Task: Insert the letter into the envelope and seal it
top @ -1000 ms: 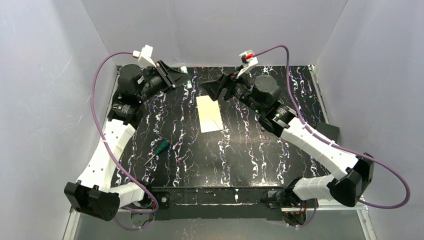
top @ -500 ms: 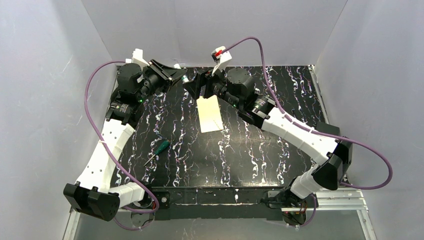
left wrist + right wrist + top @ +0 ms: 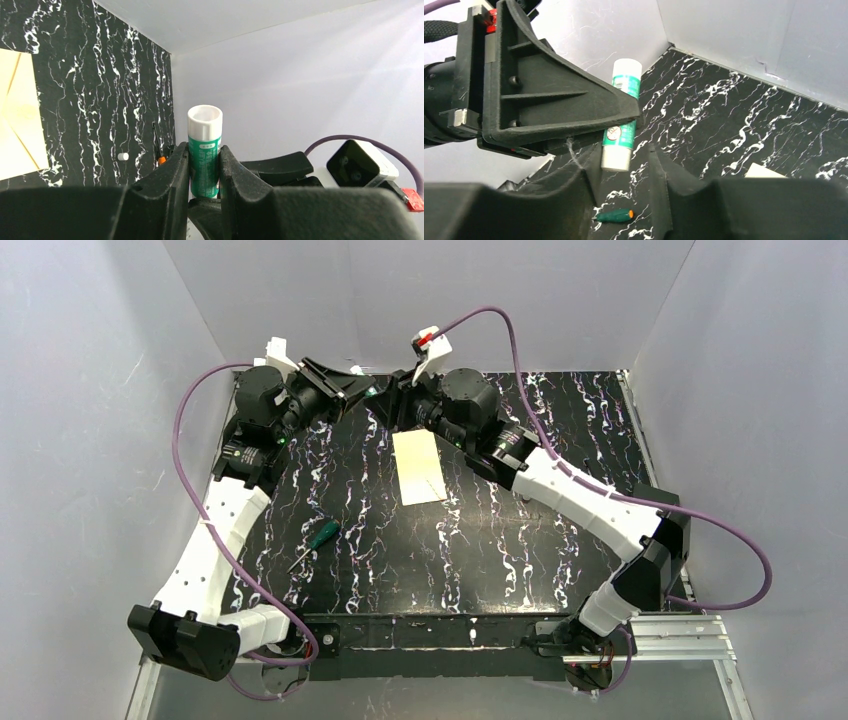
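Green-and-white plastic is sitting in the left gripper (image 3: 204, 167): a glue stick (image 3: 204, 150), clamped across its middle by both fingers and held above the far edge of the counter (image 3: 500, 550), left of centre. The right gripper (image 3: 621, 170) is facing it with its jaws closing and nothing between them yet. The stick's lower white end is hanging right at their mouth, and whether it is touching either finger cannot be told.

The envelope (image 3: 419, 468) is lying flat near the middle of the counter, closer to the far edge, with its fold lines showing in the left wrist view. No separate tan letter is showing anywhere, so it is probably already inside. That suggests the sealing step is under way, with the glue being readied.

The next move probably calls for the right gripper to close on the white end and take the stick while the left gripper lets go. If the grip lands off-centre, the stick is likely to slip.

The stick's green label is carrying white print and a small round red mark, all too small to read. A green-handled screwdriver (image 3: 322, 533) is lying towards the left edge.
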Tool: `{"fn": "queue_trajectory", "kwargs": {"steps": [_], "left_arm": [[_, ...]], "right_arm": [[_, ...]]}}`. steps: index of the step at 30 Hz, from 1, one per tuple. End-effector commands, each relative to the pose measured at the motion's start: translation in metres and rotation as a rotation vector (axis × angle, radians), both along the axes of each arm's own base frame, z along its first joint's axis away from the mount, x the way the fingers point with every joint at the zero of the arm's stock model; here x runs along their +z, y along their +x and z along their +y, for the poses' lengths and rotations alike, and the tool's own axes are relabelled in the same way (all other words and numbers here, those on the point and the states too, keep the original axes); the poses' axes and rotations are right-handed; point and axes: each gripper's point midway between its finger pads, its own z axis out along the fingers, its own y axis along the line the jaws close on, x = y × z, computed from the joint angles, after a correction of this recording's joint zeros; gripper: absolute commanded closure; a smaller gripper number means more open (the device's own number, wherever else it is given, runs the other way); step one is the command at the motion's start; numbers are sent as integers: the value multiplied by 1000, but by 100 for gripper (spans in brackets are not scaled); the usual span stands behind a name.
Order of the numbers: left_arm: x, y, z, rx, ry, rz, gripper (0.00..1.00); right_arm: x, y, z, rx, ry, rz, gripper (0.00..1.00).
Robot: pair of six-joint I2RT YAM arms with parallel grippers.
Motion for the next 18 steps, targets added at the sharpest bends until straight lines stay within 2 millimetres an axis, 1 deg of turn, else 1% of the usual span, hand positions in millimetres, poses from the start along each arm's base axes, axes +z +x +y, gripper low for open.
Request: {"fn": "queue_trajectory", "kwargs": {"steps": [1,4,5,6,10,13,14,16,18], "left_arm": [[11,-6,-3,-31,-22,-42,100],[11,-8,-4,-40,-17,-47,100],[11,-10,-4,-47,-16,-45,92],[11,-11,-5,-53,-17,-45,83],[20,-23,-10,-119,31,-109,46],[18,-36,-13,-200,113,-137,27],[18,-40,-15,-233,124,-145,24],[21,-48,-19,-305,116,-142,20],[24,-56,-26,-407,69,-119,19]], "right_arm": [[30,6,-4,-53,55,-40,64],[35,5,-10,-67,79,-52,80],[39,1,-11,-52,91,-65,85],[42,-3,-12,-31,95,-85,87],[46,-30,-10,136,18,-167,93],[37,-47,-18,227,-64,-176,96],[34,-52,-20,254,-85,-176,97],[34,-61,-27,303,-118,-189,98],[38,-70,-34,341,-137,-208,99]]}}
